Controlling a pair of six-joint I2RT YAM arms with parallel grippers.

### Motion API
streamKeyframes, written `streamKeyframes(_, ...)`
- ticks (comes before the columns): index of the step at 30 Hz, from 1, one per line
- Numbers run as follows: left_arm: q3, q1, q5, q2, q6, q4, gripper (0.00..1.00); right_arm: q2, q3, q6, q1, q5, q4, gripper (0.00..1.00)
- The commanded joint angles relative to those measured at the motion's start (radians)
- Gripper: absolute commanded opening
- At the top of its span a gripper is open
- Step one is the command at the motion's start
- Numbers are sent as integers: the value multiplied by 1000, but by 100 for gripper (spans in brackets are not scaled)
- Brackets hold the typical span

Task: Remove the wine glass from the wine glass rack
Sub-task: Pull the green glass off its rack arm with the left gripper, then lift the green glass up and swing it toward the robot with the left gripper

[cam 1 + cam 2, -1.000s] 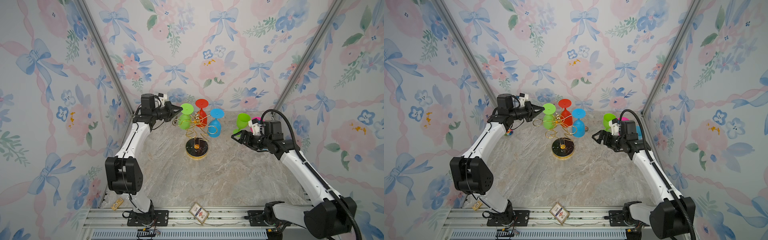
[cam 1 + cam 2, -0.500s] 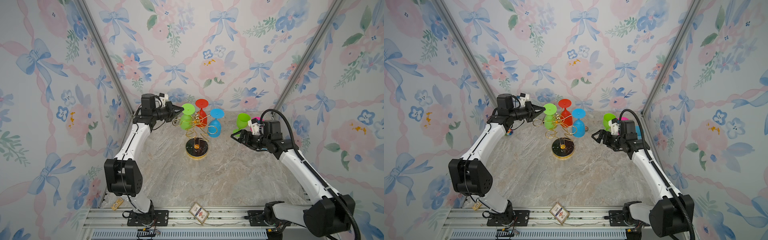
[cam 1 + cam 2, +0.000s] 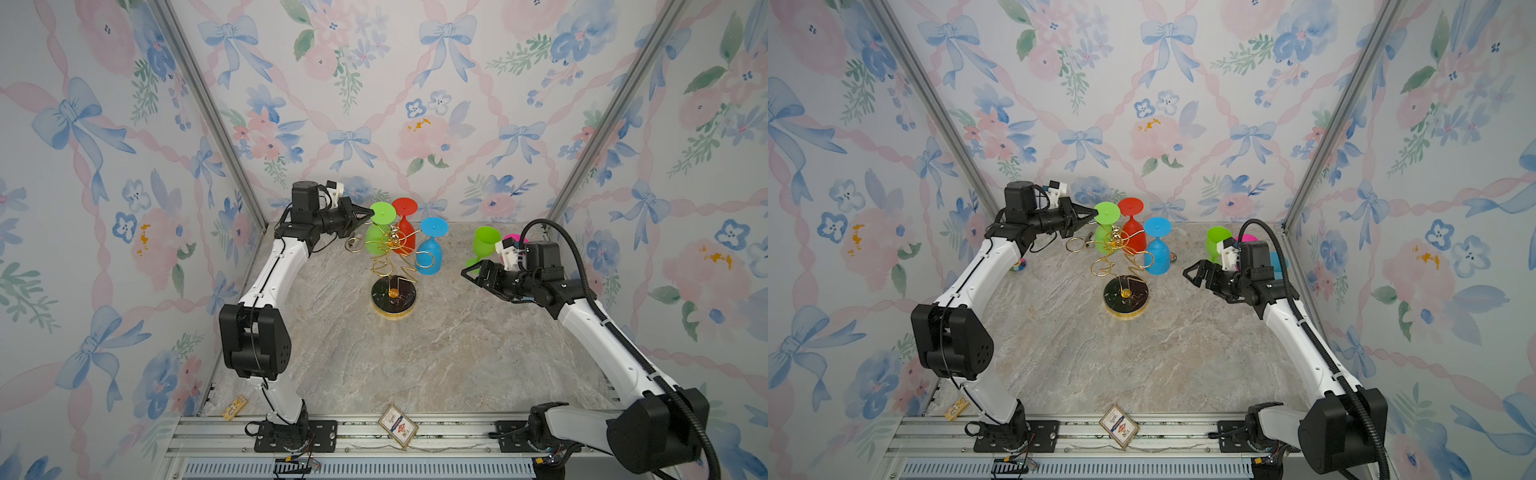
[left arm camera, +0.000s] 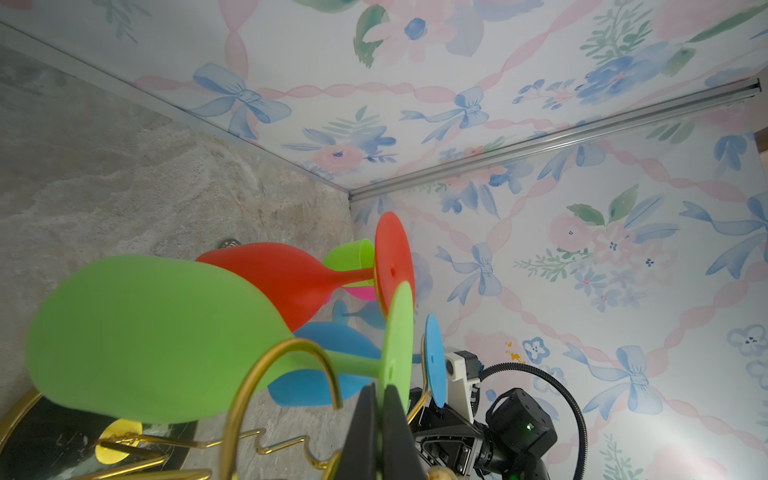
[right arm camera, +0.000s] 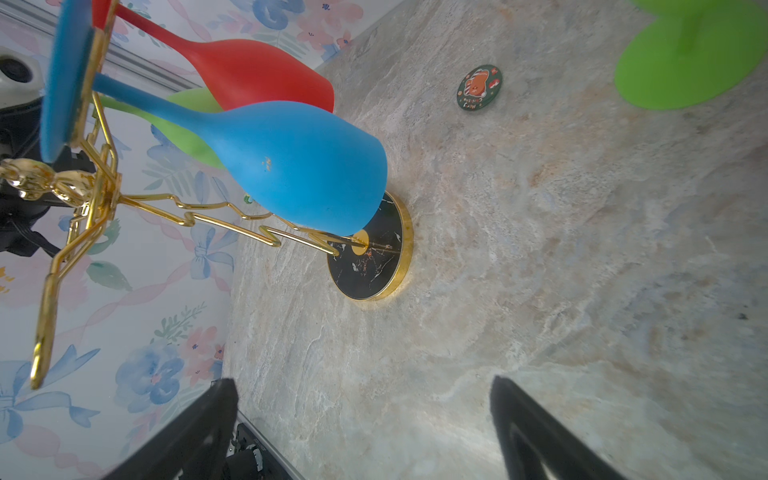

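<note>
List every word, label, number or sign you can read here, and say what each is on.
Nothing reads clearly.
Round green badge on the table: rim lettering, too blurred to read.
Card on the front rail: blue and red print, too small to read.
Gold tag at the table's front edge: dark marks, too small to read.

Three glasses (green, red, blue) hang on the wine glass rack (image 3: 1136, 297); the left claw (image 3: 1094, 214), pinched together, meets the foot of the green wine glass (image 3: 1106, 212); the right claw (image 3: 1192, 274) gapes.
</note>
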Motion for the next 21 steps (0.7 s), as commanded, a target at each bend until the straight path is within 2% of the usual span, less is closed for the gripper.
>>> streamKeyframes(1, 46, 0, -17, 13, 0, 29, 0, 3, -14, 4, 10, -17, 10, 97)
streamKeyframes(13, 70, 30, 10, 65, -85, 132, 0, 0, -20, -3, 8, -17, 8, 97)
streamKeyframes(21, 104, 81, -8, 88, -77, 135, 0, -12, -18, -9, 8, -13, -3, 97)
